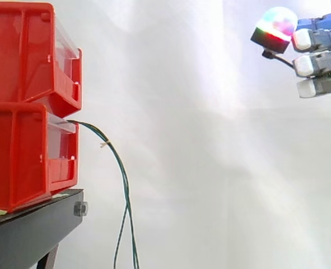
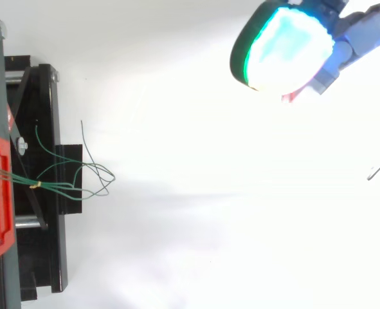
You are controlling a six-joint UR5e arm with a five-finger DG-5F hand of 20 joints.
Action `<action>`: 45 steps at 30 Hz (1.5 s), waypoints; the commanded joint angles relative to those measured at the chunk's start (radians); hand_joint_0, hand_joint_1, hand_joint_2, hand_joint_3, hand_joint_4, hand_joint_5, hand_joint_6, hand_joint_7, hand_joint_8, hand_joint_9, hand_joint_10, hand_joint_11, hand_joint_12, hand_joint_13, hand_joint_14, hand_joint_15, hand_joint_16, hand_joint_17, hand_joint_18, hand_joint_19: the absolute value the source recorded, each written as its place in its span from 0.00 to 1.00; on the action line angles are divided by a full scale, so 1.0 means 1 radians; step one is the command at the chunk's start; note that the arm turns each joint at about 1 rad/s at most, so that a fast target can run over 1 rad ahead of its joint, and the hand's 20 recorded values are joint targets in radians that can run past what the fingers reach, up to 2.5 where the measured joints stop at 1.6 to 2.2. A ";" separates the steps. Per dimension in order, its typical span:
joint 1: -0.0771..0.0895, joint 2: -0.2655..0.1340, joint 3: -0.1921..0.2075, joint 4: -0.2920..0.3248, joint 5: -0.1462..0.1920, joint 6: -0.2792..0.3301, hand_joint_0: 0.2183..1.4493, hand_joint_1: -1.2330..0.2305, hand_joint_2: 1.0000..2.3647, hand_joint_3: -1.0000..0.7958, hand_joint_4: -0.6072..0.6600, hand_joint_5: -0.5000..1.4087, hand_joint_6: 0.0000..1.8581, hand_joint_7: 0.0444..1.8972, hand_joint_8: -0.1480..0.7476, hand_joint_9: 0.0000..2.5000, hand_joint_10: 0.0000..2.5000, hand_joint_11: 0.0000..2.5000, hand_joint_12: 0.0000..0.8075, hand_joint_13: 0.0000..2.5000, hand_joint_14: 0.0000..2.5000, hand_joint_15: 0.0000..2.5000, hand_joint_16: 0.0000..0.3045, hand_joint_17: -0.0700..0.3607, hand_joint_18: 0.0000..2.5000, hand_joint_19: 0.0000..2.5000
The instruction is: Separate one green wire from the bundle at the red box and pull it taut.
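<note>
Side view has the hand (image 1: pixel 325 63) high at the right edge, its fingers straight and level and pointing left. It is open wide and holds a small dome light. The fingers are blue-grey blocks ending in thick white pads (image 1: pixel 303 40). Above them the light's rounded dome (image 1: pixel 274 27) glows cyan, green and red over a black base. From above, the hand (image 2: pixel 352 44) sits in the upper right corner, with the dome light (image 2: pixel 283 48) glowing cyan-white inside a green rim.

Around it hangs a white curtain (image 1: pixel 210 168), smooth with soft vertical folds. In the top view the floor below reads as plain bright white.

Well apart from the hand, at the left, thin green wires (image 1: pixel 122 174) leave the front of the lower bin (image 1: pixel 14 157). They arc out and droop past the bottom edge, slack. A small pale tie (image 1: pixel 104 144) binds them near the bin. From above the wires (image 2: pixel 80 174) splay into loose loops beyond the tie (image 2: pixel 38 185).

The 2 bins are glossy red plastic with clear fronts, the upper bin (image 1: pixel 19 50) stacked on the lower. Both sit on a black stand (image 1: pixel 31 230) with a silver bolt (image 1: pixel 80 209) at its edge.

Nothing stands between the hand and the wires.
</note>
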 commanded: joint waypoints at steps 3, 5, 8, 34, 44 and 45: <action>0.005 -0.031 0.000 0.009 0.005 -0.002 0.22 0.36 0.00 0.28 0.65 0.16 0.27 0.39 0.43 0.31 0.00 0.14 0.47 0.21 0.00 0.09 0.19 0.46 0.12 0.08; 0.008 -0.042 0.001 0.026 0.005 -0.002 0.21 0.36 0.00 0.28 0.65 0.16 0.27 0.39 0.43 0.31 0.00 0.14 0.48 0.19 0.00 0.08 0.20 0.48 0.10 0.06; 0.011 -0.043 0.000 0.067 0.012 -0.007 0.20 0.36 0.00 0.28 0.63 0.16 0.27 0.40 0.44 0.25 0.00 0.18 0.49 0.18 0.00 0.09 0.20 0.49 0.10 0.08; 0.033 -0.203 0.001 0.224 0.051 -0.033 0.22 0.37 0.00 0.28 0.66 0.16 0.27 0.41 0.46 0.26 0.00 0.20 0.48 0.25 0.00 0.12 0.16 0.41 0.20 0.13; 0.054 -0.241 0.001 0.305 0.153 -0.108 0.22 0.37 0.00 0.28 0.67 0.17 0.27 0.41 0.46 0.28 0.00 0.19 0.48 0.26 0.01 0.12 0.16 0.41 0.20 0.13; 0.059 -0.270 0.006 0.322 0.156 -0.103 0.22 0.37 0.00 0.28 0.67 0.17 0.27 0.41 0.46 0.28 0.00 0.20 0.48 0.26 0.00 0.12 0.15 0.41 0.20 0.13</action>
